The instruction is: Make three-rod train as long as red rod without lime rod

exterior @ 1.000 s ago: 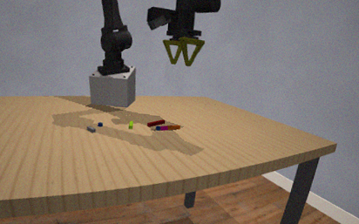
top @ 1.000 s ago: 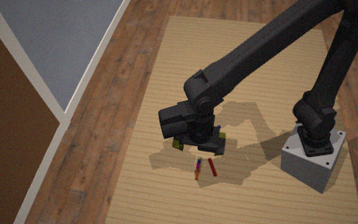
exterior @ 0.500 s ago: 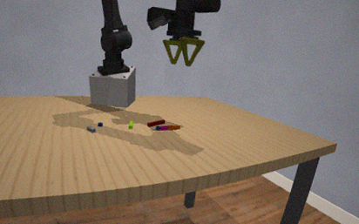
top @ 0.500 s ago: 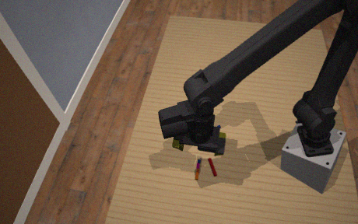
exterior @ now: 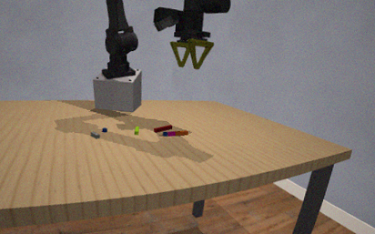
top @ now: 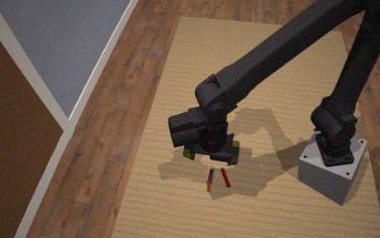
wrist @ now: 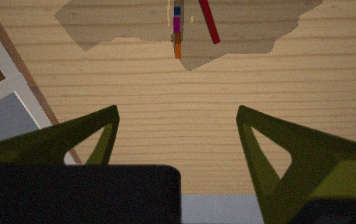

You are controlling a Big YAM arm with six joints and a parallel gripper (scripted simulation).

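Apparently blue rod (top: 211, 170) (exterior: 165, 134) (wrist: 177, 11), magenta rod (top: 211, 176) (exterior: 172, 133) (wrist: 176, 25) and orange rod (top: 209, 187) (exterior: 182, 133) (wrist: 178, 46) line up left of red rod (top: 225, 178) (exterior: 163, 128) (wrist: 210, 22) overhead to match its seven, gripper (exterior: 189, 67) (wrist: 177, 112) high above, fingers apart.

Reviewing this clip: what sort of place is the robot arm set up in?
Probably a plain indoor room used as a robot test area: a wooden table on a plank floor, a bare grey-blue wall with white skirting, and an arm mounted on a grey block.

Matte black arm (top: 264, 58) (exterior: 115, 8); pincer (top: 211, 149) (exterior: 189, 68) (wrist: 177, 112) with olive, triangular, hollow fingers (exterior: 204, 43).
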